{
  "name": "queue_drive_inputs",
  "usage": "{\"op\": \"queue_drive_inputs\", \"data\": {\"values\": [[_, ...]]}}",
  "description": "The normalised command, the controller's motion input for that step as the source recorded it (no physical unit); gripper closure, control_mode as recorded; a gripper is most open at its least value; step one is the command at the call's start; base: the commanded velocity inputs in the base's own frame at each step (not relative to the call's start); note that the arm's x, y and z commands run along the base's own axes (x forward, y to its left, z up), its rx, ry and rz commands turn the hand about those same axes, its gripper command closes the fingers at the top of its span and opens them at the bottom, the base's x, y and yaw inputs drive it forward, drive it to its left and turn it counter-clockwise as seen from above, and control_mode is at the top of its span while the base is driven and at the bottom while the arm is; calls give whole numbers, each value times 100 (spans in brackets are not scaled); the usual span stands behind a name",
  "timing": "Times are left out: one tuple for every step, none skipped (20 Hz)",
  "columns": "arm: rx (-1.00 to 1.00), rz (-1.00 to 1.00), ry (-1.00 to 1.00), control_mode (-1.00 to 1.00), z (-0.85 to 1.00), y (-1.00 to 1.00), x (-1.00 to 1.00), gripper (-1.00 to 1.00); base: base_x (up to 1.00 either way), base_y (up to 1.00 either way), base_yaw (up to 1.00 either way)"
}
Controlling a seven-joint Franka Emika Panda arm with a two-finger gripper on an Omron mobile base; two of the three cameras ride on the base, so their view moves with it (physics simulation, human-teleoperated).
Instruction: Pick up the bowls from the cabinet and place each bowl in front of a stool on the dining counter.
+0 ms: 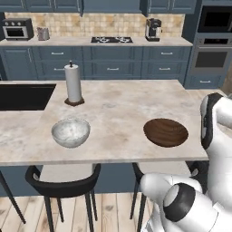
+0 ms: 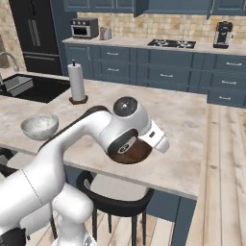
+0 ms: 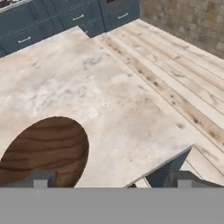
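Observation:
Two bowls stand on the dining counter [image 1: 118, 108] near its front edge. The grey-white marbled bowl [image 1: 70, 132] [image 2: 39, 126] sits in front of a black stool [image 1: 63, 183]. To its right rests the dark wooden bowl [image 1: 166, 132] [image 3: 43, 151], above another stool [image 2: 117, 198]; in the right base view my arm covers most of the wooden bowl [image 2: 139, 153]. My gripper [image 3: 113, 179] hovers over the counter just right of the wooden bowl, open, with nothing between its fingertips [image 3: 43, 178]. The cabinet is in view.
A paper towel roll [image 1: 73, 84] stands upright behind the marbled bowl, beside the black inset sink [image 1: 22, 96]. The counter's right edge drops to a wooden floor [image 3: 175, 70]. Drawer units and a gas hob [image 1: 111, 40] line the back wall.

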Motion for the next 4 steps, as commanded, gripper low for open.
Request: {"op": "queue_drive_inputs", "data": {"values": [[-3, 21, 15, -100, 38, 0, -68, -100, 0, 0, 0], [-3, 22, 12, -100, 24, 5, -64, -100, 0, 0, 0], [-1, 22, 6, -100, 10, 10, -59, -100, 0, 0, 0], [0, 23, 1, -100, 0, 14, -50, -100, 0, 0, 0]]}}
